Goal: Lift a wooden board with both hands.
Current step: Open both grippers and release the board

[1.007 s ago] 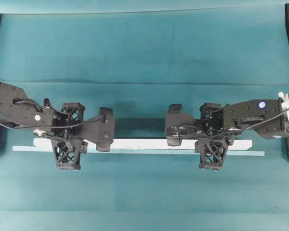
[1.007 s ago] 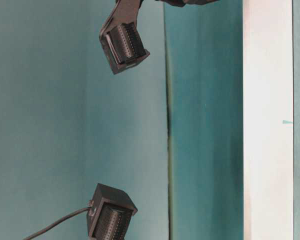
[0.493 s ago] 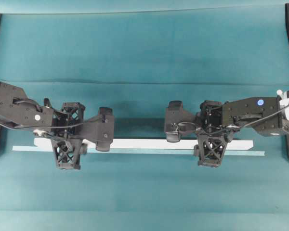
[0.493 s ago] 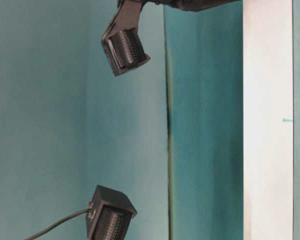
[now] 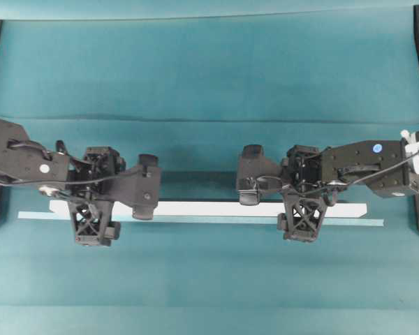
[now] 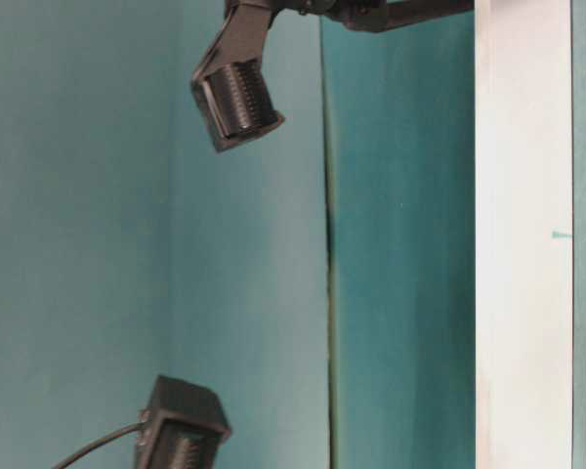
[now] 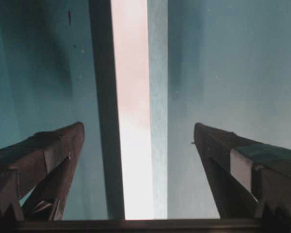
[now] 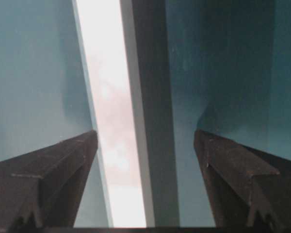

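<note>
Over the preceding second, both sets of jaws were spread wider, and the left arm's gripper was drawn back toward the left edge of the overhead view, while the wooden board point(image 5: 209, 208) was left where it had lain. The board was seen lying flat on the teal table cover point(image 5: 209, 70), running left to right across the lower middle of the overhead view, with a thinner pale teal strip point(image 5: 195, 221) set just beside its near edge and reaching slightly past both its ends.

The left gripper point(image 7: 138, 141) was seen released in its wrist view, its two dark fingers point(image 7: 48, 150) held wide apart with the board passing between them and touched by neither. The right gripper point(image 8: 145, 145) was likewise shown released, its fingers point(image 8: 63, 160) parted to either side; the board ran close by the left one, though contact could not be made out. Nothing was grasped by either.

In the table-level view the board point(image 6: 523, 234) was shown as a white band along the right, well apart from the black housings near the top and bottom edges.
</note>
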Tool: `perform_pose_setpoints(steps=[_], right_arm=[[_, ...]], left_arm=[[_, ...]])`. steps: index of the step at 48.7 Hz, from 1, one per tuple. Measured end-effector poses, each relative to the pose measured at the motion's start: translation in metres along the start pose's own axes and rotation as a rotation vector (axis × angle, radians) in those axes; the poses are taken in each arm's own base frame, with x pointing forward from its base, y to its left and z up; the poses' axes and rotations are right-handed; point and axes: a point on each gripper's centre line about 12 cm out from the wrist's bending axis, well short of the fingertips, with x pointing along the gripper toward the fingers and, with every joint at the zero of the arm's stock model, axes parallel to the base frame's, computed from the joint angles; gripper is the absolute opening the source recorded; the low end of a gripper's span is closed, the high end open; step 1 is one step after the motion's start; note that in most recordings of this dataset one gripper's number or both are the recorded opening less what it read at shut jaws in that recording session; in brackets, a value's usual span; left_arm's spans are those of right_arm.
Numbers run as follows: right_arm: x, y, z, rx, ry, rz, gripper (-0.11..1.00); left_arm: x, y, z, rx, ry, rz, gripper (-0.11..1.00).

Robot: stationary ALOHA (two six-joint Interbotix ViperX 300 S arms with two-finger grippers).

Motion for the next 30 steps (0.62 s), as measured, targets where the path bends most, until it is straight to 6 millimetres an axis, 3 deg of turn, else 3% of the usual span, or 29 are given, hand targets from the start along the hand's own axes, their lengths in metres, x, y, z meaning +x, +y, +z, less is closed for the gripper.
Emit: perform_pose_setpoints(steps=[12,30], right_arm=[[-0.024,0.001,0.007,0.003,-0.086,0.006,0.9],[-0.1,0.005,0.019,0.033,-0.354,0.036,0.9]], left_arm=[[-0.031,0.001,0.003,-0.002,-0.077,0.002,1.0],[-0.101,0.002,0.01,-0.006,-0.336,0.003,1.0]])
